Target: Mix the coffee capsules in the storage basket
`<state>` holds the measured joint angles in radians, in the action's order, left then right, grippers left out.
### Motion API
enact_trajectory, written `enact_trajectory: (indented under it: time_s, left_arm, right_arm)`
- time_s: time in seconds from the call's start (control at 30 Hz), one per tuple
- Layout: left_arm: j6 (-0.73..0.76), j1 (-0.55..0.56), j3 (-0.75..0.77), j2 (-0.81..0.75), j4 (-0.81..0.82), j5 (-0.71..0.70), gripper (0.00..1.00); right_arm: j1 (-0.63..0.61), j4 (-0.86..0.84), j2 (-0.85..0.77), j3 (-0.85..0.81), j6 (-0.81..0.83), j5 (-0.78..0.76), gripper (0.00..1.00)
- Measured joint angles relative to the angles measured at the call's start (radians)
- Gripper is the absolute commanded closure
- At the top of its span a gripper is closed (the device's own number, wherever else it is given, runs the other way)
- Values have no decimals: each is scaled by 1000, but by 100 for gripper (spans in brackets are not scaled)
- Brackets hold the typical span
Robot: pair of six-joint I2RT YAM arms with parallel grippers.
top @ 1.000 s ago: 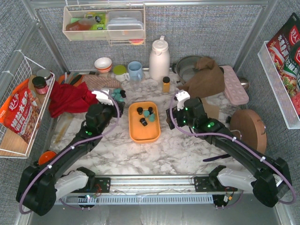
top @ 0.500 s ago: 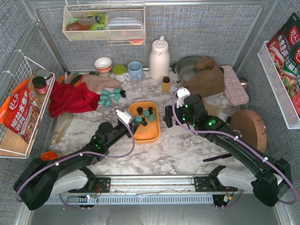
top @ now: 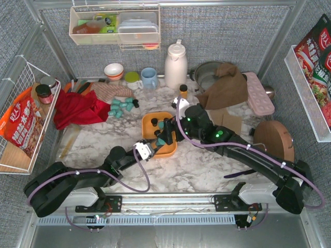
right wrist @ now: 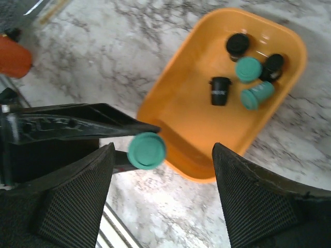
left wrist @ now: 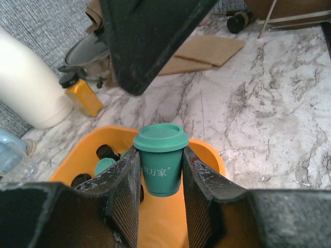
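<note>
Marble tabletop (right wrist: pixel 129 41): orange storage basket (right wrist: pixel 196 129); left gripper (left wrist: pixel 160 175) clamps teal capsule (left wrist: pixel 161 155) above its near rim; right gripper (right wrist: pixel 165 186) wide, empty. Risk: early release lands it outside.

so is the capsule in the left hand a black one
No, the left hand is shut on a teal capsule with a teal lid, held upright.

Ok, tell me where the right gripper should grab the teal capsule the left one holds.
Probably by its lid rim, from above. The teal capsule stands upright, the left gripper clamps two flanks of its body, and only the wider lid sits clear above the fingers.
</note>
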<state>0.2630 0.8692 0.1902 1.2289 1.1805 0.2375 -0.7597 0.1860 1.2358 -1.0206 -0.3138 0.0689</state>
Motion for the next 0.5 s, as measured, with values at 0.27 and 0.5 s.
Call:
enact_trajectory:
  time_s: [0.27, 0.5]
  left_arm:
    - [29, 13, 0, 30, 99, 9, 63]
    - [36, 19, 0, 23, 128, 25, 63]
  right_arm:
    - [-65, -41, 34, -22, 0, 24, 28]
    - [-71, -34, 35, -25, 8, 28, 30]
